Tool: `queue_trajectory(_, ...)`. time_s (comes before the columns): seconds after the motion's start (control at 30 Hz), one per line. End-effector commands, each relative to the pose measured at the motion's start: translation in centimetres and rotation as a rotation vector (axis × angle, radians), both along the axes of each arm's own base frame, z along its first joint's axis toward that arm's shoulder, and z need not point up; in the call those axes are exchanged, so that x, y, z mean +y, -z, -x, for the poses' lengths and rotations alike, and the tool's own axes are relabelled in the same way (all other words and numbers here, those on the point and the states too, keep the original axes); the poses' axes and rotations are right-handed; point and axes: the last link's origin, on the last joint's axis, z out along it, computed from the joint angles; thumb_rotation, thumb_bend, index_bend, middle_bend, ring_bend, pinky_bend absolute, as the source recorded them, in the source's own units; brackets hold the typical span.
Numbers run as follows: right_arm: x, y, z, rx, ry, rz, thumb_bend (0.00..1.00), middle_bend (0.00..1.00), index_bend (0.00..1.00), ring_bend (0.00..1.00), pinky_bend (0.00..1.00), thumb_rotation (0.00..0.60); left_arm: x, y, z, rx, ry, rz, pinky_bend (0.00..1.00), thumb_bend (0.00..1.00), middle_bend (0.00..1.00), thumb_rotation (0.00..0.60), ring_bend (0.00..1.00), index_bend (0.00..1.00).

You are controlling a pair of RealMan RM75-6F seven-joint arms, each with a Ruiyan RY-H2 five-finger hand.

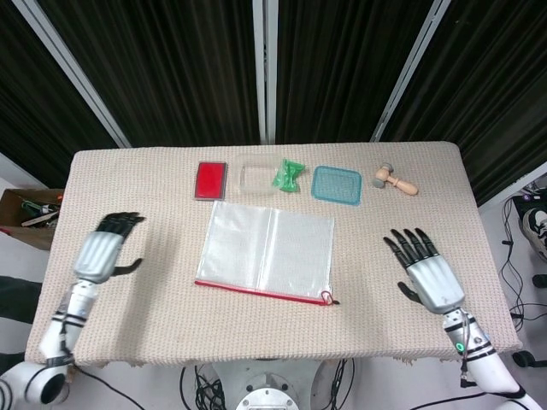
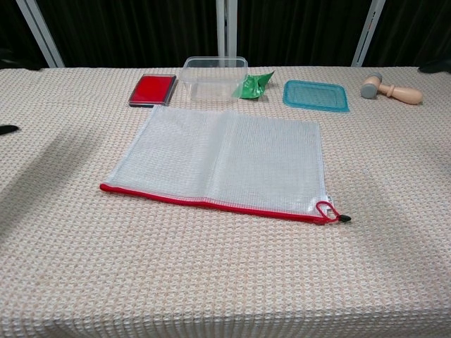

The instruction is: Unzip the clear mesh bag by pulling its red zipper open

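The clear mesh bag point(image 1: 267, 251) point(image 2: 229, 158) lies flat on the table's middle. Its red zipper point(image 1: 256, 290) point(image 2: 211, 203) runs along the near edge, with the red pull loop point(image 1: 326, 297) point(image 2: 325, 210) and a small black toggle at the right end. My left hand point(image 1: 101, 254) hovers open over the table's left side, well apart from the bag. My right hand point(image 1: 427, 273) hovers open at the right, also clear of the bag. In the chest view only dark bits of the hands show at the left and right edges.
Along the far edge stand a red flat case point(image 1: 210, 179) point(image 2: 153, 89), a clear plastic box point(image 1: 258, 177) point(image 2: 213, 77), a green wrapper point(image 1: 289, 176) point(image 2: 255, 84), a blue lid point(image 1: 337, 184) point(image 2: 316, 95) and a wooden mallet point(image 1: 395, 180) point(image 2: 391, 89). A cardboard box point(image 1: 26, 213) sits beyond the table's left side.
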Motion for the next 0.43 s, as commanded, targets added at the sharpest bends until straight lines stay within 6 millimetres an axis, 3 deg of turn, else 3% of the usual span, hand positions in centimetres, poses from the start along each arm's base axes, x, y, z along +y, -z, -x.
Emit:
queue_trajectory(0.03,1.6,-4.4,2.4,-0.087,0.097,0.122,0.21,0.09,0.01,0.0,0.0,0.6,-3.8,-6.0,3.6,0.128,-0.103,-0.161,0.13,0.21,0.13,0.6,0.1,0.17)
queue_trajectory(0.23,5.7,-7.3,5.0,-0.196,0.173,0.188,0.22,0.1,0.05,0.0,0.0,0.6,-9.0,-8.7,6.0,0.121,-0.175,-0.217,0.13,0.2,0.13,0.6,0.1,0.17)
queue_trajectory(0.43,7.6,-7.1,5.8,-0.218,0.174,0.194,0.22,0.1,0.05,0.0,0.0,0.6,-12.9,-8.2,6.1,0.04,-0.208,-0.191,0.13,0.19,0.13,0.6,0.1,0.17)
